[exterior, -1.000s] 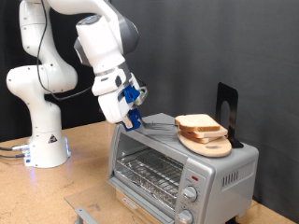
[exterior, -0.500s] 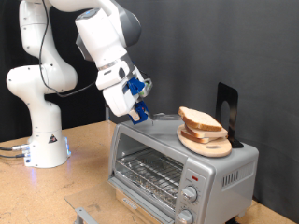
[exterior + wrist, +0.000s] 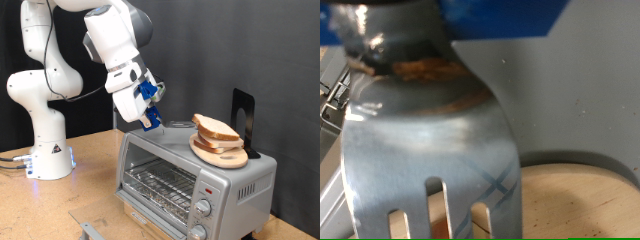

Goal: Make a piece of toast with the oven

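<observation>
1. the gripper (image 3: 150, 118) hangs just above the top of the oven (image 3: 195, 172), near that top's end toward the exterior view's left; its jaws are pinched on the handle of a metal spatula (image 3: 425, 140).
2. in the wrist view the spatula fills most of the picture: a shiny slotted blade with a rusty-brown smear near where the handle begins. in the exterior view the tool is only a thin grey sliver running from the jaws toward the bread, too small to read further.
3. past the blade's edge the wrist view shows a curved piece of pale wood, the round wooden board (image 3: 575, 200).
4. that board (image 3: 222, 152) lies on the oven's top, toward the exterior view's right of the gripper and apart from it.
5. the piece of toast (image 3: 214, 128) is on the board, the upper one of the pale slices stacked there, tilted a little across the bread slice (image 3: 212, 143) below it.
6. a black stand (image 3: 242, 122) rises just behind the board on the oven's top.
7. the oven's glass door is open, folded down, with the wire rack visible inside the oven; two round knobs and a red light sit on its front, at the exterior view's right end.
8. the oven stands on a wooden surface (image 3: 85, 185); the arm's white base (image 3: 45, 140) is on the same surface, well to the exterior view's left of the oven.
</observation>
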Controlling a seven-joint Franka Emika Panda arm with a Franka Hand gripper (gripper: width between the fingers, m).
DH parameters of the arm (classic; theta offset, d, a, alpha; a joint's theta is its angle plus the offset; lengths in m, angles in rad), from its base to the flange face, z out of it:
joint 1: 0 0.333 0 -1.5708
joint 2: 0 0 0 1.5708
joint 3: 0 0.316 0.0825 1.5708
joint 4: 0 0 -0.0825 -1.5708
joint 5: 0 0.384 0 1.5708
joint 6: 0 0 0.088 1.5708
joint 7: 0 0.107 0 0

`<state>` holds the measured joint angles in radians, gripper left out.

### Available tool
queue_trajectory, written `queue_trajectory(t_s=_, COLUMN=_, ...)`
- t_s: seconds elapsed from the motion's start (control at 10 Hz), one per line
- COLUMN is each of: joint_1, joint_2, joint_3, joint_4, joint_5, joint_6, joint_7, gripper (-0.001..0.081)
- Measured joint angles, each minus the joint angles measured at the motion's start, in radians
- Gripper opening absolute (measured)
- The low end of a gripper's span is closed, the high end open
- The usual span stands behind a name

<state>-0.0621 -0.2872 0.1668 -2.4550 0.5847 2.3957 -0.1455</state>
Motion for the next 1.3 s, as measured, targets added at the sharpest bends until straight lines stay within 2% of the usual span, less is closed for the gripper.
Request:
queue_trajectory(t_s=0.5, joint_1=0.000, joint_2=0.060, joint_3=0.021, joint_4=0.050, joint_5=-0.043, joint_6=-0.002, joint_7=0.063, gripper=0.0443)
queue_trajectory(t_s=0.8, joint_1=0.000, joint_2=0.105, joint_3=0.033, joint_4=0.088, joint_5=-0.073, joint_6=-0.032, joint_7=0.095, gripper=0.0443)
queue_trajectory(t_s=1.3, joint_1=0.001, joint_2=0.164, joint_3=0.051, joint_4=0.159, joint_5=-0.082, joint_6=-0.052, joint_7=0.101, gripper=0.0443)
